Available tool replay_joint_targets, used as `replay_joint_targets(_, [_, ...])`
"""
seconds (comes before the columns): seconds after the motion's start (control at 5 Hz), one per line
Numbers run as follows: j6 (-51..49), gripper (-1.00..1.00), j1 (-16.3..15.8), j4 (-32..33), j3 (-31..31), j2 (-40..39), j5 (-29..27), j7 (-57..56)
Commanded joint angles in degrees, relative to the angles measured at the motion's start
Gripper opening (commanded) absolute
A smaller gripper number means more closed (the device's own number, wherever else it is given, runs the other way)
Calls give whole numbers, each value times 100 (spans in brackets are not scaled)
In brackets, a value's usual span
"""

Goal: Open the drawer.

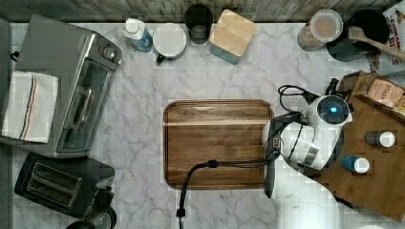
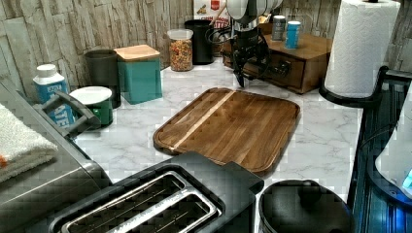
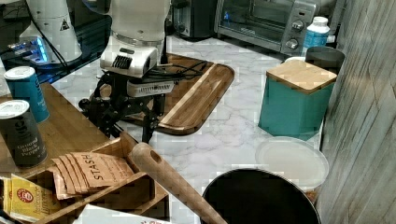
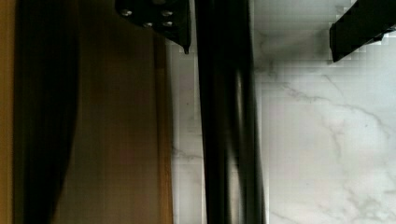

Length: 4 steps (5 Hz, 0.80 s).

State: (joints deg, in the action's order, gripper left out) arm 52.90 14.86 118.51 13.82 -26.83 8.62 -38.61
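Closest to the wrist camera is the drawer's black bar handle (image 4: 229, 140), running the length of the picture. The drawer (image 4: 116, 140) front is the brown wood beside it, and marble shows between the two.

Working down by size, the marble counter (image 1: 138, 119) carries everything. A toaster oven (image 1: 71, 90) with a towel on top stands at the top view's left, with a black toaster (image 1: 62, 183) below it. The cutting board (image 1: 217, 143) lies flat in the middle. The wooden cabinet (image 2: 311, 53) sits at the top view's right, just beside the board. Its drawer faces the board, and I see that front in the left view behind the arm.

A paper towel roll (image 2: 362, 43) stands near the cabinet at the left view's right. A teal canister (image 2: 141, 73) with a wooden lid sits against the back wall, next to a dark cup and a cereal jar (image 2: 180, 49). Two spice tins (image 2: 293, 34) stand on the cabinet top, and a tea box (image 3: 93, 175) sits there too.

A black cable (image 1: 224, 164) trails over the board's lower part toward the arm. Nothing else lies between the board and the drawer front.

The gripper (image 4: 260, 53) hangs at the drawer front, pointing down. Its fingers (image 4: 159, 18) are spread wide and straddle the handle. One is on the drawer side, close against the bar. The other is out over the marble, apart from the bar. They grasp nothing. I cannot tell whether the near one touches the bar, nor whether the drawer is out at all.
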Motion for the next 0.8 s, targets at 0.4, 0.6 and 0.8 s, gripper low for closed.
replay_joint_targets(0.4, [459,100,-277,-40,-322,683,-59,-92])
replay_joint_targets(0.6, [311,100,-389,-189,-480,654,-184,26])
replay_joint_targets(0.8, [347,100,-529,-267,-777,500,-570,298])
